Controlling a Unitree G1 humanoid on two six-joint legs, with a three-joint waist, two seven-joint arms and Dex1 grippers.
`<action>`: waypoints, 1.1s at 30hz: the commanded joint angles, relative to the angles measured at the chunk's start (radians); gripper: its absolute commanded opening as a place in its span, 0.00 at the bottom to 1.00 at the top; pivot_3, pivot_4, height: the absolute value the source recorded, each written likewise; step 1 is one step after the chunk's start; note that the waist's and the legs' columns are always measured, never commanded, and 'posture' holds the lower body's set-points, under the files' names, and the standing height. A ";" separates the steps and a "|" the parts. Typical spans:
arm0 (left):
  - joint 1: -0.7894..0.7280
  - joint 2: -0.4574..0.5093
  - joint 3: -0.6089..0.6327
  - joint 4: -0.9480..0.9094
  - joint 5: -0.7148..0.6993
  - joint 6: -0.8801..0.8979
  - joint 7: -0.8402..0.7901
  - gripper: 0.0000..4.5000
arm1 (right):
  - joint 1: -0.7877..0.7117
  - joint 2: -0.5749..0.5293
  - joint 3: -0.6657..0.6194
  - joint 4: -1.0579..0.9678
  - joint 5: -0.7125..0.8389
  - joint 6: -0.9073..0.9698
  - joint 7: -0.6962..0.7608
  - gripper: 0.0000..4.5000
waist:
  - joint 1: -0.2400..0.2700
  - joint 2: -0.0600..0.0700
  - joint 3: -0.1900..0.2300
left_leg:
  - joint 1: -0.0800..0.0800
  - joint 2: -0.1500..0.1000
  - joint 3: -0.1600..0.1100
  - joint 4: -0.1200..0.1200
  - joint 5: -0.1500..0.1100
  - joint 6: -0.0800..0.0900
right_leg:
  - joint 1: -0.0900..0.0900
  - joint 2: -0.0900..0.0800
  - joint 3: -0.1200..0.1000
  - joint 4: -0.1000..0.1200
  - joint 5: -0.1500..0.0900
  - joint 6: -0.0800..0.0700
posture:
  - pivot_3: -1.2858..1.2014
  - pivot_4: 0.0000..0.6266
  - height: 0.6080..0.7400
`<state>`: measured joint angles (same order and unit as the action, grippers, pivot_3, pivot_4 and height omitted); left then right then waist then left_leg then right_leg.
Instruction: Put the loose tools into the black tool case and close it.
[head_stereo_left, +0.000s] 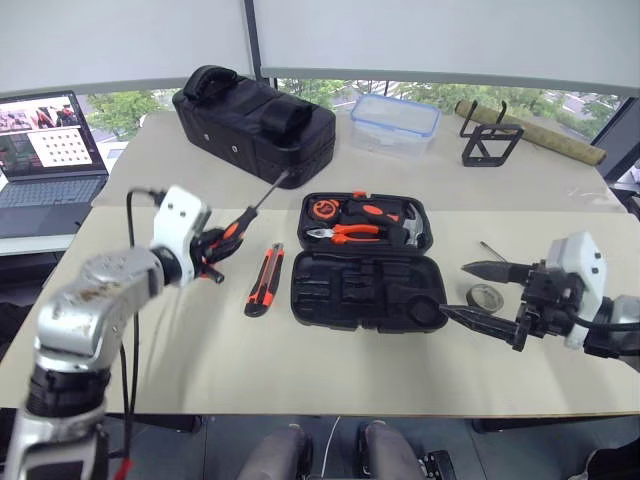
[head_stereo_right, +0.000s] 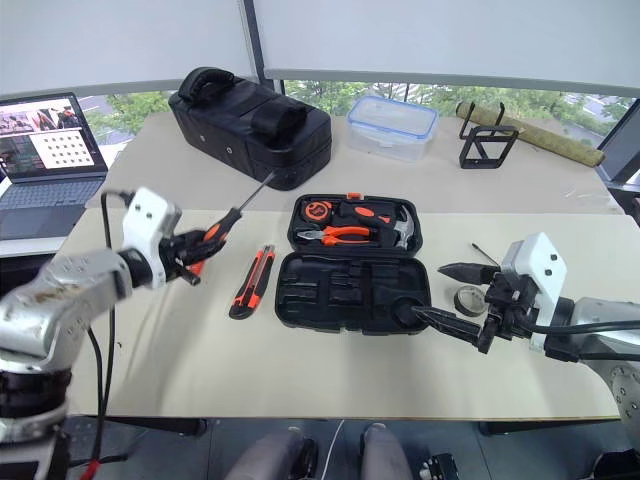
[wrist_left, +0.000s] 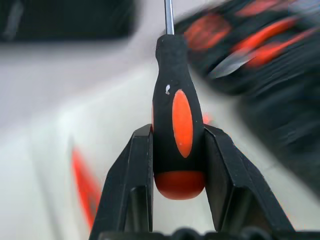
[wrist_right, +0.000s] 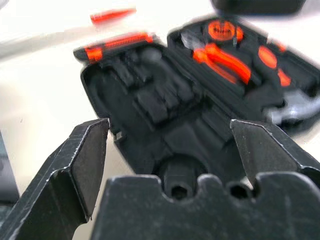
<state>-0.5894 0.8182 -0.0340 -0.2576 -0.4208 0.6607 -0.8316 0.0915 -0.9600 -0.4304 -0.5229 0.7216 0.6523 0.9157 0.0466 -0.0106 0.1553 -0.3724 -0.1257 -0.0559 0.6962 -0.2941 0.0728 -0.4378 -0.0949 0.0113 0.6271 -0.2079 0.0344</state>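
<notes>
Gripping a screwdriver (head_stereo_left: 232, 228) for the black tool case (head_stereo_left: 362, 285), the left claw (head_stereo_left: 208, 250) is lifting it (right claw (head_stereo_left: 478, 292) gaping, empty).

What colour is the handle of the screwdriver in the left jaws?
Black with orange oval insets and an orange butt end on the screwdriver; the left wrist view shows it best.

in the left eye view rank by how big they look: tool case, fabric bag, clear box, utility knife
1. black tool case and fabric bag: look alike, and the bag lies farther from the camera, so unranked.
2. clear box.
3. utility knife.
</notes>
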 joint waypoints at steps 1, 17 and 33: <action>-0.094 -0.003 -0.176 0.176 0.132 -0.331 -0.281 0.20 | 0.005 0.001 -0.039 -0.022 -0.025 -0.030 -0.008 1.00 | -0.004 0.001 0.000 | 0.000 0.000 0.000 0.000 0.000 0.000 | 0.001 0.000 0.000 -0.001 0.000 0.001 | 0.52 0.24 0.86; -0.428 -0.350 -0.362 0.958 0.463 -0.877 -0.378 0.20 | 0.054 0.056 -0.079 -0.090 -0.035 -0.019 -0.082 1.00 | -0.008 -0.001 0.000 | -0.019 0.000 0.000 0.009 0.005 0.012 | -0.015 0.000 0.001 0.003 0.002 0.002 | 0.52 0.24 0.86; -0.498 -0.430 -0.305 1.059 0.485 -0.871 -0.373 0.76 | 0.033 0.062 -0.061 -0.086 -0.036 -0.020 -0.101 1.00 | -0.007 -0.001 0.001 | -0.025 0.000 0.001 0.018 0.005 0.014 | -0.018 0.001 0.001 0.005 0.003 0.003 | 0.52 0.24 0.86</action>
<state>-1.0573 0.3837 -0.3692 0.8377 0.0843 -0.2166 -1.1968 0.1330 -0.9013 -0.4692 -0.5821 0.6802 0.6436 0.8241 0.0391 -0.0115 0.1558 -0.3972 -0.1254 -0.0553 0.7139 -0.2887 0.0866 -0.4564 -0.0939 0.0126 0.6328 -0.2046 0.0379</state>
